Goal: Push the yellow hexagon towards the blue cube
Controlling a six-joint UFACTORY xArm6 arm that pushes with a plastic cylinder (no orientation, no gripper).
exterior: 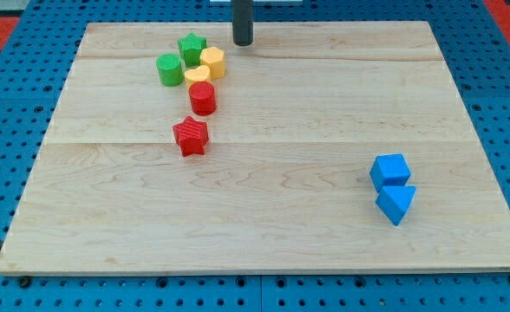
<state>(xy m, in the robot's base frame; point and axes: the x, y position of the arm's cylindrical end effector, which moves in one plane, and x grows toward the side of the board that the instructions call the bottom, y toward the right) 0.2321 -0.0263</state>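
The yellow hexagon (212,61) sits near the view's top, packed against the green star (192,47), green cylinder (170,69), a second yellow block (197,78) and the red cylinder (203,98); the blue cube (389,170) lies well apart from the hexagon, toward the view's lower right, so I judge the push not yet begun. My tip (243,41) stands just beside the hexagon, to its upper right; it is a bare rod with nothing to open or close, holding nothing, and it looks apart from the hexagon.

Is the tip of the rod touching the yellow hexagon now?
No: my tip stands apart from the yellow hexagon, a little toward the view's top right of it, with bare board between them.
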